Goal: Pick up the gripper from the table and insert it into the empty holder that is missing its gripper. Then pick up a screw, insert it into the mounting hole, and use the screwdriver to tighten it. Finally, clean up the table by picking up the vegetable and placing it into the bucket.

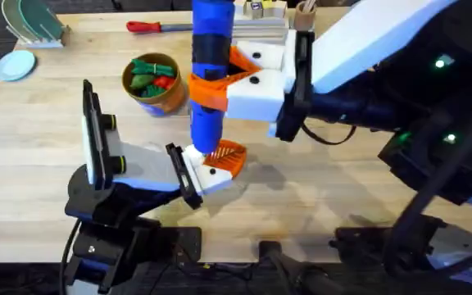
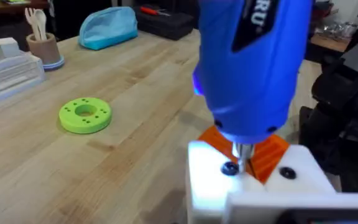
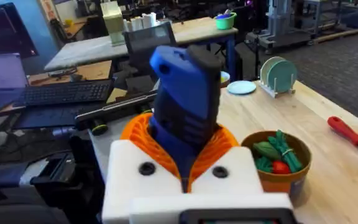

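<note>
My right gripper (image 1: pixel 213 88) is shut on the blue screwdriver (image 1: pixel 211 49) and holds it upright, its orange pads (image 3: pixel 135 134) on both sides of the body. The screwdriver's metal bit (image 2: pixel 242 152) points down onto my left gripper (image 1: pixel 215 164), which looks shut with nothing in it. The bit tip stands just beside a dark screw (image 2: pixel 229 168) in the white holder (image 2: pixel 207 180). The orange gripper wedge (image 2: pixel 271 154) sits in that holder. The bucket (image 1: pixel 167 97) stands behind and to the left, heaped with green and red toy pieces. The vegetable is in the bucket.
A red-handled screwdriver (image 1: pixel 147 26) lies at the far edge. A green disc with holes (image 2: pixel 84 116), a blue pouch (image 2: pixel 107 28) and a cup of wooden spoons (image 2: pixel 42 43) stand on the table. A dish rack (image 1: pixel 31 23) is at the far left corner.
</note>
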### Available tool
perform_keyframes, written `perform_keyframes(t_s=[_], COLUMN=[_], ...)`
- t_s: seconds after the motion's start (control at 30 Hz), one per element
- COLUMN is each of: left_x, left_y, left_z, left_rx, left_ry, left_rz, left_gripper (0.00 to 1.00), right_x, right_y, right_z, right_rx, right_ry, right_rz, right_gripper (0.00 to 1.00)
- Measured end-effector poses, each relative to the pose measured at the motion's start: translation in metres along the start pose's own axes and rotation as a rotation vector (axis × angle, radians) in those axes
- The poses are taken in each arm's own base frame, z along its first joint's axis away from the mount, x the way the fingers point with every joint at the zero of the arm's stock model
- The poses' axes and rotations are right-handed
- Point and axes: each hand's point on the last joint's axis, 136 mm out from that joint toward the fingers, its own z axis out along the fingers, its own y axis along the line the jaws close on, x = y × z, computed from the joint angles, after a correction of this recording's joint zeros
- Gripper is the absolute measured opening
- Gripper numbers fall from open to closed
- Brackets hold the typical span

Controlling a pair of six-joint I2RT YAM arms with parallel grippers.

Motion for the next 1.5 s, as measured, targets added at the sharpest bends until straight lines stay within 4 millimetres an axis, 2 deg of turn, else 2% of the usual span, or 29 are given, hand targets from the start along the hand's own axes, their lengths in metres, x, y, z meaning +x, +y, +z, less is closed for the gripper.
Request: perform_keyframes(t_s=[0.27, 0.4, 0.9, 1.13, 1.5], left_x=[0.0, 0.0, 0.0, 0.002, 0.003], left_y=[0.0, 0.0, 0.0, 0.0, 0.0], left_z=[0.0, 0.0, 0.0, 0.0, 0.0], left_rx=[0.0, 0.0, 0.0, -0.001, -0.001], left_ry=[0.0, -0.001, -0.001, 0.007, 0.009], left_rz=[0.0, 0.001, 0.001, -0.01, -0.013], left_gripper=[0.01, 0.01, 0.01, 0.01, 0.01], right_x=[-0.001, -0.011, -0.011, 0.003, 0.004], right_y=[0.0, 0.001, -0.001, -0.006, -0.007], right_z=[0.0, -0.001, -0.001, 0.001, 0.001], right_rx=[0.0, -0.005, 0.005, 0.023, 0.027], right_ry=[-0.004, -0.044, -0.042, 0.007, 0.01], right_rz=[-0.01, -0.043, -0.041, -0.008, -0.006], right_gripper=[0.021, 0.021, 0.021, 0.021, 0.021])
